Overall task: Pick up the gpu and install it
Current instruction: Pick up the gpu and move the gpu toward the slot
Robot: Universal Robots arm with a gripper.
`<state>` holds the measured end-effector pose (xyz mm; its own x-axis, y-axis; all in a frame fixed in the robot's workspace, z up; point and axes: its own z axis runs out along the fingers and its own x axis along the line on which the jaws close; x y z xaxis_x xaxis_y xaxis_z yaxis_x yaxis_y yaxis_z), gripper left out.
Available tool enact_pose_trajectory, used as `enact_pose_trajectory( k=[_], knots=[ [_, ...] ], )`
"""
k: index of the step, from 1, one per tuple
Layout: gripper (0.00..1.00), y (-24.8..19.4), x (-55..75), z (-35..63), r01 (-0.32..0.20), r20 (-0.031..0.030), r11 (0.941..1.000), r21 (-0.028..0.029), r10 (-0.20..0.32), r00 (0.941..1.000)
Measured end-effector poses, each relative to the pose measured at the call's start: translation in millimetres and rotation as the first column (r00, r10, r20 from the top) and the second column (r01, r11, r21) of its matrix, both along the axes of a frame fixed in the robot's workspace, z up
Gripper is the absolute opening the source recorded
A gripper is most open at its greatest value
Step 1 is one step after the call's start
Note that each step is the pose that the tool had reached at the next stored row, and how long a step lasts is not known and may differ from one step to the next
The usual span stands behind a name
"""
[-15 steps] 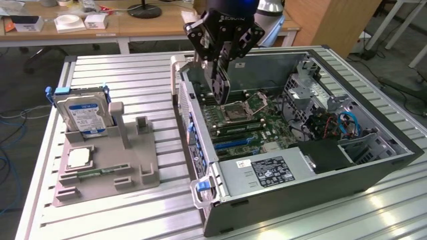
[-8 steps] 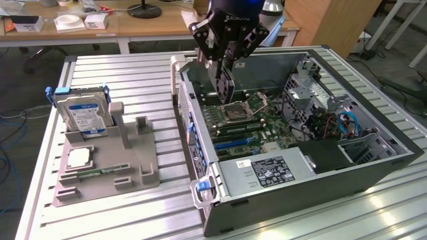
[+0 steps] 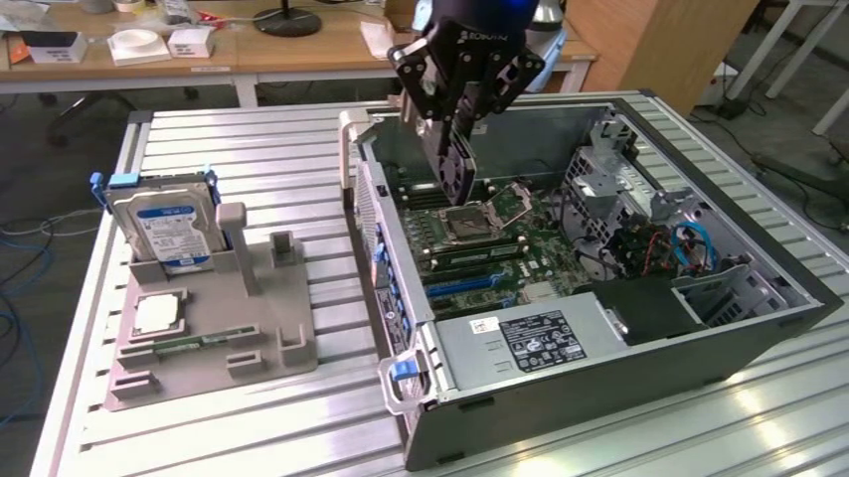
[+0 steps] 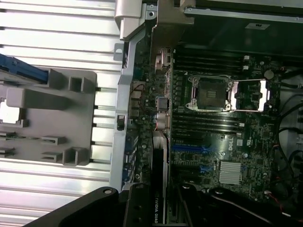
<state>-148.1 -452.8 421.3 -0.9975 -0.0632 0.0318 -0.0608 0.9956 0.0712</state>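
Observation:
My gripper (image 3: pixel 459 111) hangs over the back left part of the open computer case (image 3: pixel 743 333), shut on the gpu (image 3: pixel 451 157). The gpu is a dark card held on edge, its lower end still well above the motherboard (image 3: pixel 498 248). In the wrist view the gpu (image 4: pixel 159 182) appears edge-on, running from my gripper (image 4: pixel 160 210) up the picture along the case's rear wall. It appears beside the blue expansion slots (image 4: pixel 189 149) and is not seated in one.
A grey holder (image 3: pixel 265 333) on the slatted table (image 3: pixel 239 149) carries a silver hard drive (image 3: pixel 166 227) with a blue-white label, a square chip (image 3: pixel 157 312) and a memory strip (image 3: pixel 199 344). Inside the case are the power supply (image 3: pixel 531 340) and drive cage (image 3: pixel 623 189).

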Motion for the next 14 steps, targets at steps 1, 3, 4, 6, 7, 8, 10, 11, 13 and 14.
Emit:
enact_pose_trajectory(
  k=[1,3,4,6,7,8,10,11,13,14],
  knots=[
    [0.26,0.0,1.3,0.0,0.000,-0.0001,1.0000,-0.0001,0.000,1.0000],
    [0.26,0.0,3.3,0.0,0.000,-0.0001,1.0000,-0.0001,0.000,1.0000],
    [0.26,0.0,4.5,0.0,0.000,0.0000,1.0000,-0.0001,0.000,1.0000],
    [0.26,0.0,6.6,0.0,0.000,-0.0001,1.0000,0.0000,0.000,1.0000],
    [0.26,0.0,7.8,0.0,0.000,-0.0001,1.0000,-0.0001,0.000,1.0000],
    [0.26,0.0,9.0,0.0,0.000,-0.0001,1.0000,-0.0001,0.000,1.0000],
    [0.26,0.0,11.3,0.0,0.000,0.0000,1.0000,-0.0001,0.000,1.0000],
    [0.26,0.0,12.4,0.0,0.000,-0.0001,1.0000,-0.0001,0.000,1.0000],
    [0.26,0.0,14.5,0.0,0.000,0.0000,1.0000,-0.0001,0.000,1.0000],
    [0.26,0.0,15.8,0.0,0.000,0.0000,1.0000,0.0000,0.000,1.0000]
  ],
)
